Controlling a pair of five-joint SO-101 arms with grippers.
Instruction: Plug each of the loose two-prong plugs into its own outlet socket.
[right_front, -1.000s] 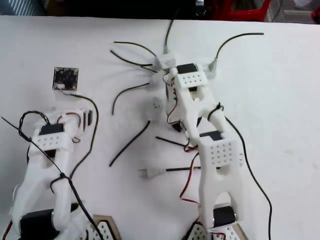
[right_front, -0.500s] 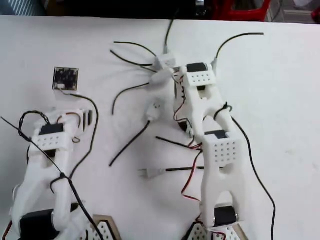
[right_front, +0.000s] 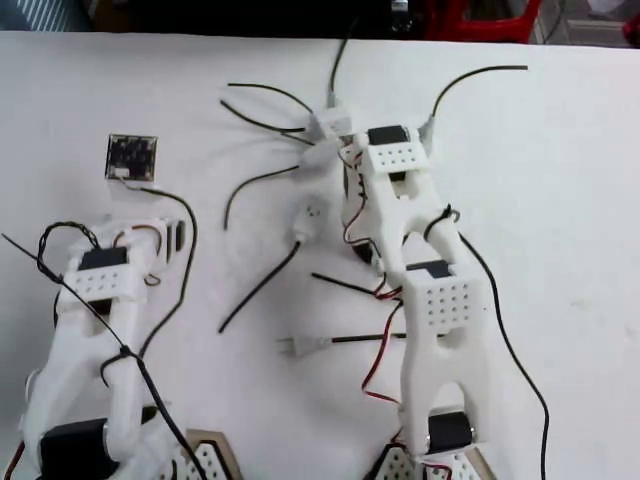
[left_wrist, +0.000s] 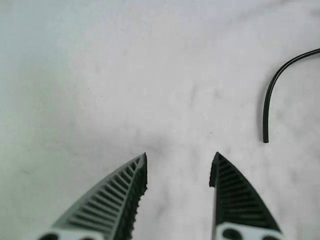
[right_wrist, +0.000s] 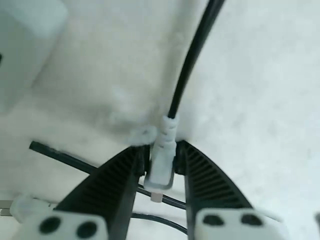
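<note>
While the right gripper (right_wrist: 161, 150) has its jaws almost closed, pinching a small white two-prong plug (right_wrist: 161, 162) by the body right at the fingertips, the plug's black cord (right_wrist: 192, 60) runs away from the wrist over the white table (right_wrist: 260, 90). Prongs are hidden between the fingers, can't tell which way they face. At the corner of that view is a white block (right_wrist: 22, 35), probably an outlet socket but too close to be sure; the plug is near it, not in it

High view: right arm (right_front: 440, 300) is extended to the cluster of white socket blocks (right_front: 328, 124) at the far middle of the table. An outlet socket (right_front: 311, 214) lies just beside that arm and a second plug (right_front: 290, 346) nearer the bases, unplugged. Over bare table the left gripper (left_wrist: 180, 156) is wide open with nothing in it, a loose cord end (left_wrist: 265, 120) nearby; left arm (right_front: 100, 285) is well apart from the sockets

Risks: the grip is shallow, so a push could pivot the plug or slide it back between the fingers. The socket blocks look unfixed and nothing braces them, so a push may just shove one away. Prongs off line would jam on the socket face. Thin black wires (right_wrist: 65, 157) cross under the fingers and could snag and drag
</note>
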